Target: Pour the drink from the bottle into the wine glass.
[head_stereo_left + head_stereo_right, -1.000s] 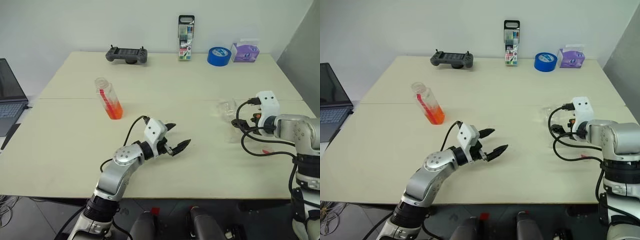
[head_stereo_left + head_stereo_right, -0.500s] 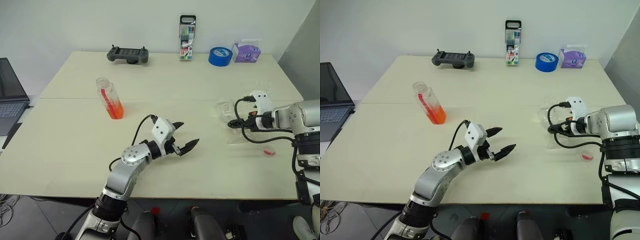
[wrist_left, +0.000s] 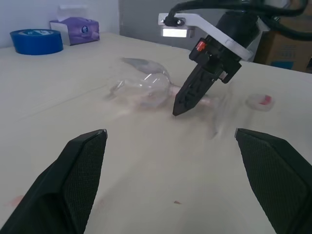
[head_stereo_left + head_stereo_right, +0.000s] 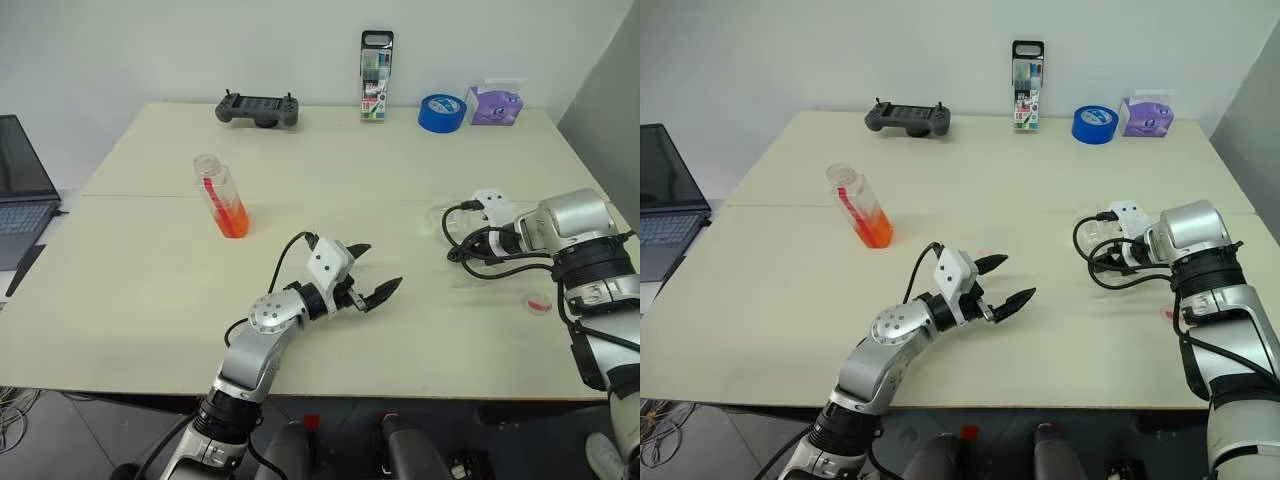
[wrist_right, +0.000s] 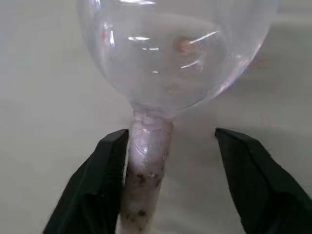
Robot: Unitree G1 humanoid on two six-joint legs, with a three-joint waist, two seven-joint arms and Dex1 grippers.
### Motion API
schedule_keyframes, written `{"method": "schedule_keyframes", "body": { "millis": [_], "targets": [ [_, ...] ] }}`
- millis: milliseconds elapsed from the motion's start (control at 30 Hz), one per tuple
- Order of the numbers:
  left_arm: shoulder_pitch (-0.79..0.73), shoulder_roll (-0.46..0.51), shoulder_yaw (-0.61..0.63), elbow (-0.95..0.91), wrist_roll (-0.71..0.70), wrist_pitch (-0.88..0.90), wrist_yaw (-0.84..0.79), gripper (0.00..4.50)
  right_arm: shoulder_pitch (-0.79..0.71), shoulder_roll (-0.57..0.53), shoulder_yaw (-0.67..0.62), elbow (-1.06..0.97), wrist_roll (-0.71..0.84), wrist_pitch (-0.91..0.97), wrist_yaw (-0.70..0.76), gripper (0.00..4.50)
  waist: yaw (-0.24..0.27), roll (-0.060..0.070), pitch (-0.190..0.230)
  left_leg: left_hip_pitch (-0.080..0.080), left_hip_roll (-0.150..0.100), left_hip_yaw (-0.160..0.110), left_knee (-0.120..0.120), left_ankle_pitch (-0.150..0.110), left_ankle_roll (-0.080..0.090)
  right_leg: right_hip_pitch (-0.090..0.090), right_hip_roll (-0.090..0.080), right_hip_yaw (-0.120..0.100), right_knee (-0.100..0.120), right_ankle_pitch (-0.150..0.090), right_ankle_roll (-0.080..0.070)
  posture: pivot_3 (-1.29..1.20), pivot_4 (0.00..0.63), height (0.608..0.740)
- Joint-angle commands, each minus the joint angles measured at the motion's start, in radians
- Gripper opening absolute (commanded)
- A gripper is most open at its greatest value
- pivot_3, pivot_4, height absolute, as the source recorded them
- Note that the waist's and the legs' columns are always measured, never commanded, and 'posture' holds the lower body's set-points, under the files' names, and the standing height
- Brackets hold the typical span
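None of the pour was done. The bottle [image 4: 219, 196] stood uncapped, leaning a little, at about ten o'clock on the counter [image 4: 330, 170], the drink [image 4: 229, 219] filling only its lower part. A small red cap [image 4: 539, 303] lay at four o'clock. The wine glass [image 3: 144, 88] lay on its side at three o'clock, bowl empty. The right gripper [image 5: 168, 161] had its jaws astride the stem, one finger [image 5: 105, 170] touching it, the other apart; not yet clamped. The left gripper [image 4: 372, 272] hovered at centre, jaws wide apart, holding nothing, well short of the bottle. Left, by my judgement: right the glass, fetch the bottle, pour. Writing: the bottle's red label strip and the marker pack [image 4: 375, 75] at twelve o'clock were too small to read.
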Motion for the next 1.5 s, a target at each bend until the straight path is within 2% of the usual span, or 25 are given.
{"method": "schedule_keyframes", "body": {
  "millis": [33, 167, 267, 333, 400, 500, 600, 667, 733, 867, 1100, 1300, 1500],
  "targets": [
    [0.014, 0.002, -0.002, -0.033, 0.009, -0.026, 0.008, 4.5, -0.053, 0.009, 0.014, 0.044, -0.042, -0.058, 0.034, 1.74, -0.001, 0.0, 0.0, 0.0, 0.0, 0.0, 0.0, 0.0, 0.0, 0.0, 0.0, 0.0, 0.0, 0.0, 0.0, 0.0, 0.15, 0.74],
    [0.022, 0.008, 0.0, -0.043, 0.016, -0.03, 0.014, 4.5, -0.071, 0.004, 0.042, 0.015, -0.077, -0.101, 0.085, 0.32, -0.001, 0.0, 0.0, 0.0, 0.0, -0.001, 0.0, 0.0, 0.0, 0.0, 0.0, 0.0, 0.0, 0.0, 0.0, 0.0, 0.15, 0.74],
    [0.022, 0.018, 0.013, -0.051, 0.02, -0.029, 0.026, 4.5, -0.046, -0.025, 0.043, -0.189, -0.065, -0.092, 0.126, 0.25, -0.002, 0.001, 0.001, 0.0, 0.0, -0.001, 0.0, 0.0, 0.0, -0.001, 0.0, 0.001, 0.0, 0.0, 0.0, 0.0, 0.15, 0.74],
    [0.021, 0.032, 0.04, -0.049, 0.023, -0.019, 0.046, 4.5, 0.004, -0.009, -0.018, -0.418, -0.033, -0.095, 0.099, 0.25, -0.003, 0.002, 0.001, -0.001, 0.0, -0.003, 0.0, 0.0, 0.0, -0.002, 0.0, 0.001, 0.001, 0.0, 0.0, 0.0, 0.15, 0.74],
    [0.026, 0.048, 0.082, -0.044, 0.021, -0.013, 0.071, 4.5, 0.087, 0.097, -0.134, -0.627, 0.014, -0.164, 0.015, 0.25, -0.004, 0.002, 0.001, -0.001, 0.002, -0.004, -0.001, 0.0, 0.0, -0.002, 0.0, 0.0, 0.0, 0.0, 0.0, 0.0, 0.15, 0.74],
    [0.043, 0.056, 0.192, -0.058, -0.031, 0.011, 0.122, 4.5, 0.215, 0.388, -0.27, -0.729, 0.031, -0.451, -0.202, 0.24, -0.011, 0.001, 0.0, 0.001, 0.009, -0.005, -0.001, 0.0, 0.0, -0.001, 0.003, -0.002, 0.001, 0.0, 0.0, 0.0, 0.15, 0.74],
    [0.056, 0.063, 0.265, -0.08, -0.064, 0.024, 0.151, 4.5, 0.285, 0.578, -0.302, -0.657, 0.005, -0.79, -0.294, 0.24, -0.003, 0.001, 0.0, 0.001, 0.012, -0.006, -0.001, 0.0, -0.001, -0.002, 0.006, -0.002, 0.002, 0.0, -0.001, 0.0, 0.15, 0.74],
    [0.071, 0.086, 0.312, -0.115, -0.076, 0.048, 0.172, 4.5, 0.307, 0.692, -0.281, -0.474, -0.047, -1.06, -0.374, 0.24, 0.003, 0.001, 0.0, 0.0, 0.012, -0.006, 0.0, 0.0, -0.001, -0.001, 0.007, -0.003, 0.002, 0.001, -0.001, 0.0, 0.15, 0.74],
    [0.075, 0.113, 0.342, -0.147, -0.077, 0.069, 0.185, 4.5, 0.289, 0.749, -0.249, -0.278, -0.117, -1.277, -0.433, 0.24, 0.002, 0.001, 0.0, 0.001, 0.011, -0.005, 0.0, 0.0, -0.001, -0.001, 0.007, -0.002, 0.001, 0.002, -0.003, 0.0, 0.15, 0.74],
    [0.075, 0.151, 0.396, -0.211, -0.119, 0.154, 0.205, 4.5, 0.188, 0.801, -0.286, 0.069, -0.165, -1.524, -0.558, 0.24, 0.002, 0.001, 0.0, 0.002, 0.008, -0.003, 0.0, 0.001, -0.002, -0.001, 0.007, -0.001, 0.001, 0.002, -0.003, 0.0, 0.15, 0.74],
    [0.126, 0.183, 0.414, -0.331, -0.188, 0.268, 0.207, 4.5, 0.107, 0.827, -0.276, 0.434, -0.237, -1.747, -0.686, 0.24, -0.007, 0.001, 0.0, 0.002, 0.01, -0.002, -0.001, 0.001, -0.002, -0.002, 0.007, 0.0, 0.001, 0.002, -0.003, 0.0, 0.15, 0.74],
    [0.166, 0.203, 0.382, -0.377, -0.242, 0.356, 0.188, 4.5, 0.042, 0.887, -0.29, 0.511, -0.208, -1.836, -0.674, 0.24, -0.009, 0.001, 0.0, 0.002, 0.012, -0.003, -0.001, 0.0, -0.002, -0.002, 0.009, 0.0, 0.001, 0.002, -0.004, 0.0, 0.15, 0.74],
    [0.163, 0.2, 0.329, -0.383, -0.247, 0.381, 0.188, 4.5, -0.001, 0.911, -0.268, 0.58, -0.232, -1.795, -0.694, 0.24, -0.011, 0.001, 0.0, 0.003, 0.013, -0.003, -0.002, 0.0, -0.002, -0.001, 0.011, 0.0, 0.001, 0.002, -0.004, 0.0, 0.15, 0.74]
  ]
}}
